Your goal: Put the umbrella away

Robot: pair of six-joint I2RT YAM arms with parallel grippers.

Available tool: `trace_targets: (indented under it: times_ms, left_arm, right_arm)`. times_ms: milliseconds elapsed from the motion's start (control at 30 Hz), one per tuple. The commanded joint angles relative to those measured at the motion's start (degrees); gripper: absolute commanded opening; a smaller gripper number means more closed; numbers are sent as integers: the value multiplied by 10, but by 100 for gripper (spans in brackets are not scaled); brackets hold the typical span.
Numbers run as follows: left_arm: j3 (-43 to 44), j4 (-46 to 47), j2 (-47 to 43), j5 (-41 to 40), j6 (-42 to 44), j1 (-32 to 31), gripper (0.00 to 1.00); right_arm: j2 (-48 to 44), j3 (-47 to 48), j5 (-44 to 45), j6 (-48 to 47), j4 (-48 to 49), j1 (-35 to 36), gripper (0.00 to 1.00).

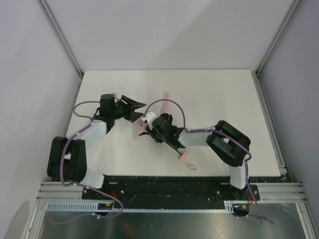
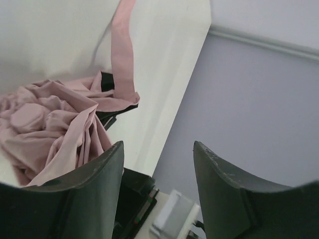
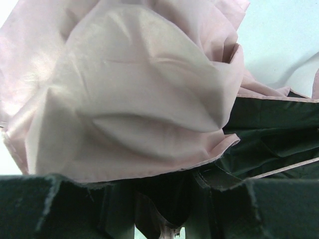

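Note:
The umbrella [image 1: 141,128] is a crumpled pale pink bundle at mid-table, mostly hidden under my right gripper [image 1: 148,127]. A pink closure strap [image 1: 166,95] sticks out on the far side and a pink wrist loop [image 1: 187,161] lies near the front edge. In the right wrist view the pink fabric [image 3: 129,84] and its dark lining [image 3: 269,134] fill the frame, bunched between the jaws of my right gripper [image 3: 164,199], which is shut on it. My left gripper [image 1: 138,109] is just left of the bundle, open with nothing in it. In its own view the left gripper [image 2: 158,145] has the fabric [image 2: 50,129] and strap [image 2: 122,50] to its left.
The white table [image 1: 214,94] is boxed in by grey walls with metal rails at the left [image 1: 60,37] and right [image 1: 271,119]. Both arm bases sit on the black bar at the near edge [image 1: 169,186]. A purple cable [image 1: 172,104] arcs over the right arm.

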Motion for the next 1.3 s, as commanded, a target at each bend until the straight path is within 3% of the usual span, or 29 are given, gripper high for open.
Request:
trace_targets:
  times_ms: [0, 167, 367, 700, 1267]
  left_arm:
    - [29, 46, 72, 59, -32, -50, 60]
    - [-14, 55, 73, 34, 1, -64, 54]
    - [-93, 56, 33, -3, 43, -60, 55]
    - [-138, 55, -13, -53, 85, -46, 67]
    - [-144, 55, 82, -115, 80, -83, 84]
  right_arm:
    - [-9, -15, 11, -6, -47, 1, 0]
    - [-11, -15, 10, -6, -50, -1, 0]
    - [-13, -15, 0, -3, -50, -3, 0]
    - [-12, -15, -16, -2, -52, -4, 0]
    - [-23, -23, -30, 4, -26, -5, 0]
